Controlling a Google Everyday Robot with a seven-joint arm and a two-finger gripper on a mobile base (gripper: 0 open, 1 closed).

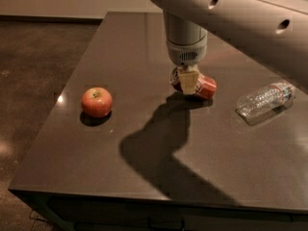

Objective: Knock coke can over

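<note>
Near edge: dark, glossy desk (72,172), front rim running across the bottom of the view. A broad shadow (159,148) of the arm lies on the near half and leads up to the can.

Left, mid-depth: red apple (96,101), upright with stem dimple on top, alone and well apart from everything else.

Right, about the same depth: clear plastic bottle (264,99) on its side, cap end pointing away to the right.

Centre, a little farther back: gripper (187,83) pointing straight down, its tip above the desk and right against the coke can (206,87). A cream-coloured part of the tip covers the can's middle; red shows on both sides of it. The gripper is opening, not closed on the can; whether it is spread around it or only pressed against it: cannot tell.

Coke can: red, not upright, leaning or lying with its long axis slanting down to the right, the right end low on the desk. Script and silver top not readable. It sits between apple and bottle, nearer the bottle.

Behind and above: pale grey arm (231,13) crossing from the upper right. Brown floor (33,57) beyond the desk's left edge.
</note>
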